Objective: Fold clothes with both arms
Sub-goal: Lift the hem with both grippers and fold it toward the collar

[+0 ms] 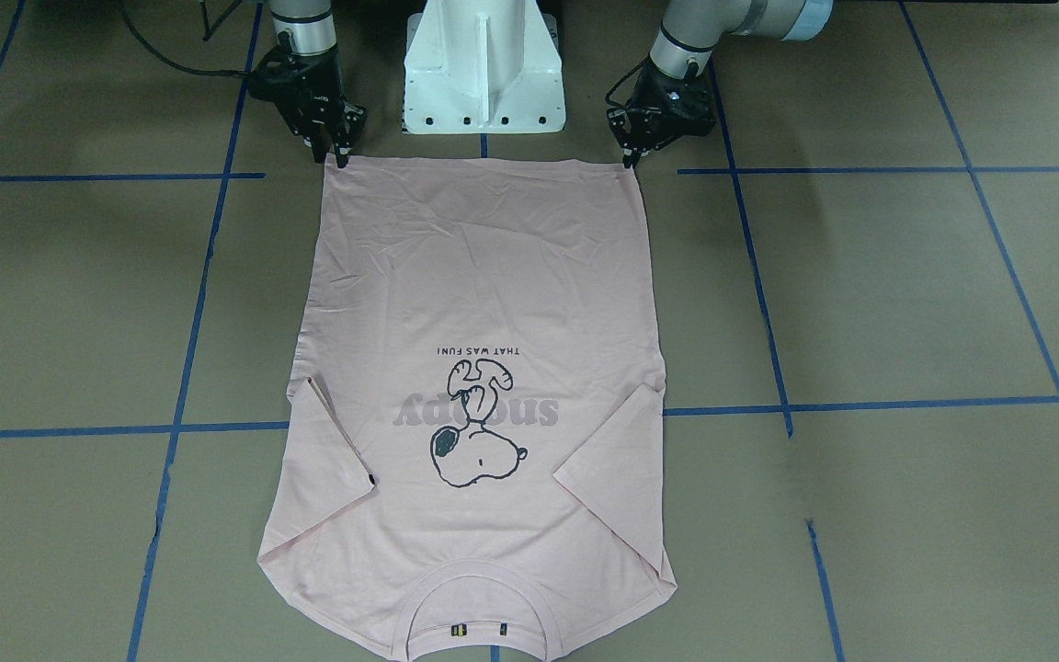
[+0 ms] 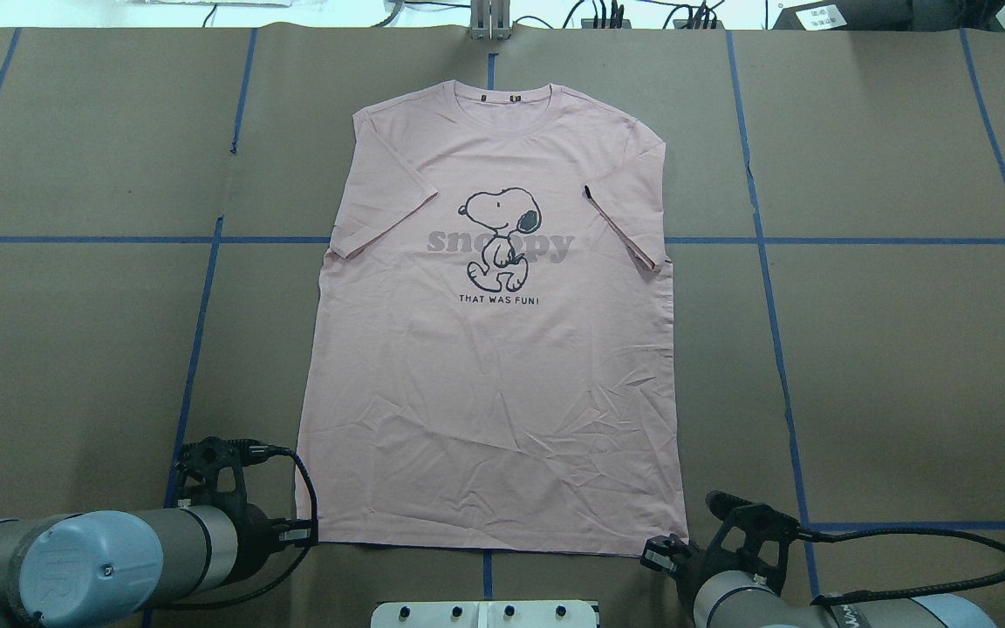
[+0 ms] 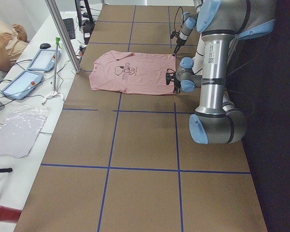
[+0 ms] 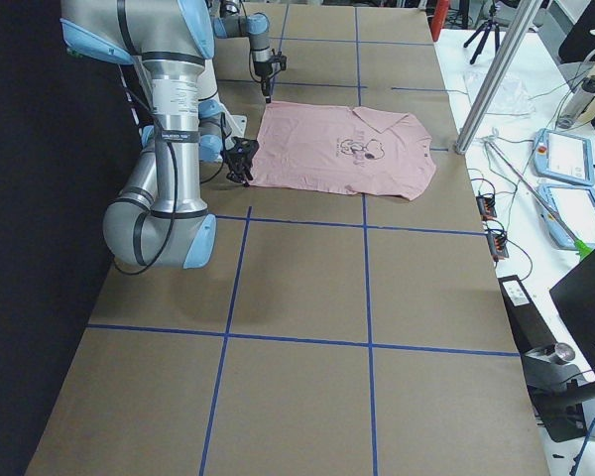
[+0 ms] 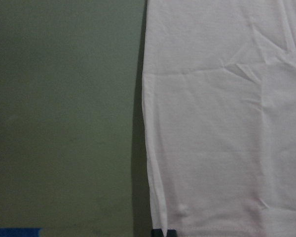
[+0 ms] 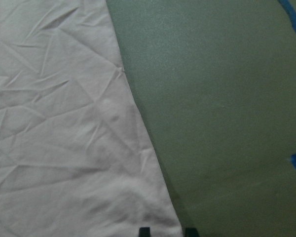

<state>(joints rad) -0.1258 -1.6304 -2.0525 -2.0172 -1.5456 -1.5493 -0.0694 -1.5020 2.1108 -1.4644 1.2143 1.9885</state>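
Nearest the front-facing camera is the collar (image 1: 479, 602) of the pink T-shirt (image 1: 483, 267). It lies flat and face up on the brown counter (image 1: 906, 294), hem toward the white pedestal (image 1: 483, 64). Both short sleeves are folded in over the body, and one carries a small black tag (image 1: 371, 479). The beagle print (image 1: 474, 432) overlaps grey lettering, and light creases cross the lower half. The right tool (image 1: 336, 154) points down at one hem corner and the left tool (image 1: 631, 154) at the other.

From overhead, the left arm (image 2: 101, 558) and right arm (image 2: 734, 602) come in low from the near edge toward those corners, and the print reads upright.

Both side views show the arms bent steeply downward. The left one alone shows a person (image 3: 5, 41) beyond the counter.

On the left wrist camera, dark fingertips (image 5: 160, 232) sit at the shirt's side edge; that tool is clenched. On the right wrist camera, two fingertips (image 6: 144, 231) stand apart, released, with the hem corner between them.
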